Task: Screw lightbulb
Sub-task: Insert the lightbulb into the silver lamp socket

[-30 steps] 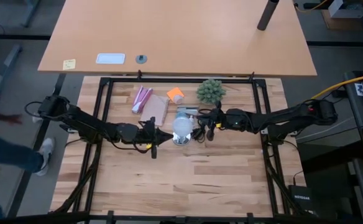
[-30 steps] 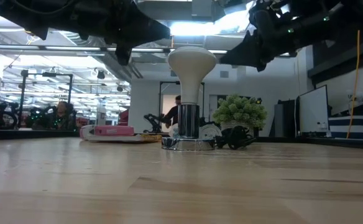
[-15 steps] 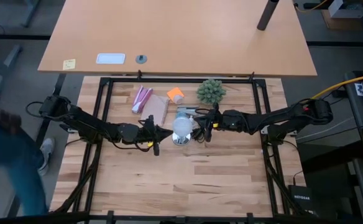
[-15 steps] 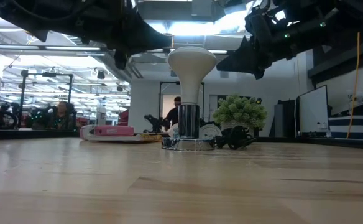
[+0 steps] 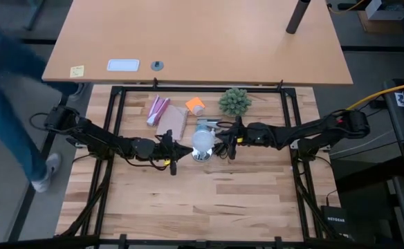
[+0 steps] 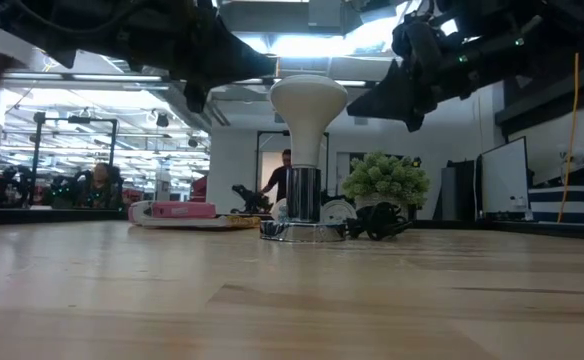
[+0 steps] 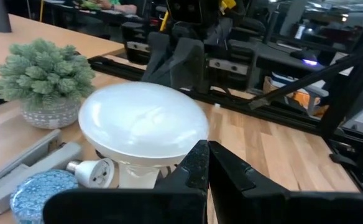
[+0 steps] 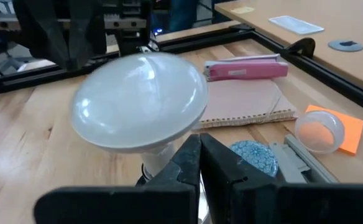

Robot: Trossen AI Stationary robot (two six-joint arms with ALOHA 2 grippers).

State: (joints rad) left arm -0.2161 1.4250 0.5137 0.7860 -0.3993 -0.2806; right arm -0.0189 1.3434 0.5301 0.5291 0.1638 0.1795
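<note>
My left end effector point(image 5: 176, 152) is clenched tight with nothing in it. It hangs in the air just beside the lightbulb point(image 5: 202, 140), not touching it. My right end effector point(image 5: 227, 140) is clenched too and holds nothing. It hangs just on the other side of the lightbulb.

The lightbulb stands straight up in the shiny socket base point(image 6: 302, 230), near the middle of the bench point(image 5: 209, 200). Its white round top is level with both end effectors in the low view. I think it sits all the way down in the base, but I cannot see the threads.

Behind the lightbulb sit a green spiky plant point(image 5: 234, 101), an orange note point(image 5: 196, 105), a pink stapler point(image 5: 158, 109) and a brown notebook point(image 5: 173, 122). A person in blue point(image 5: 8, 104) is blurred at the left edge.
</note>
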